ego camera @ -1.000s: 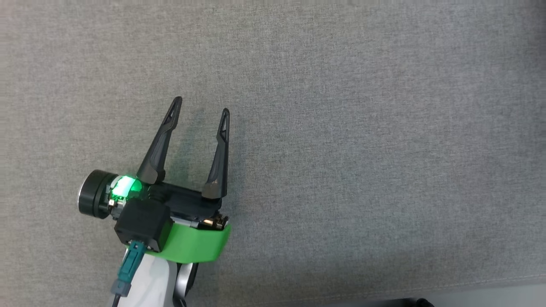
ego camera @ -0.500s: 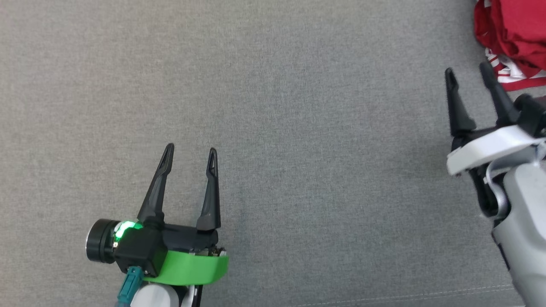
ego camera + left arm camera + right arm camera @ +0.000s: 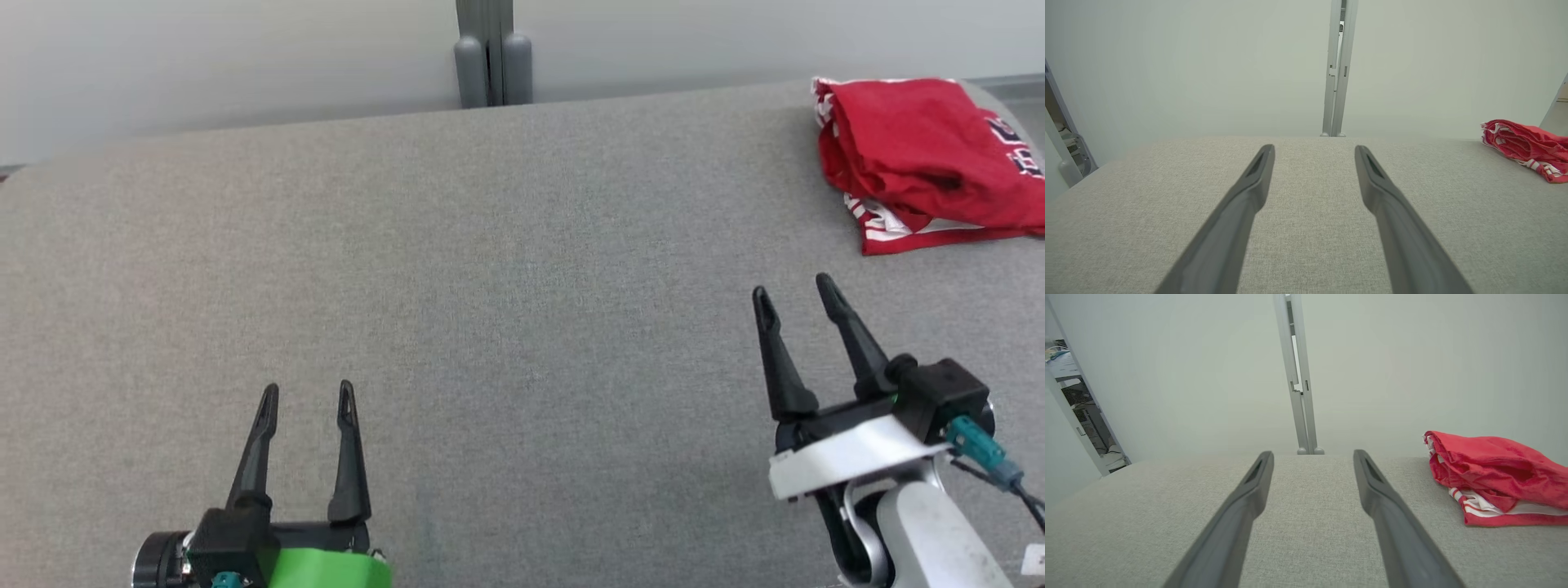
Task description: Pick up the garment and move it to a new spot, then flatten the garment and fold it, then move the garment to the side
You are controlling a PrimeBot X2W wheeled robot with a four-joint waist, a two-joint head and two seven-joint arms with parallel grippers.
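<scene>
Head view: folded red garment lies on the grey table, long axis left-right. Right gripper is near it, left gripper well apart; both point forward, fingers spread, empty.

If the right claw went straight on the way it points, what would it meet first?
Probably nothing nearby: the right claw aims over bare grey surface toward the far post. The red garment lies right of that line.

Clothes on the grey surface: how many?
1: a folded red garment at the grey surface's far right corner, ahead of the right hand. More could lie beyond the picture's edge.
</scene>
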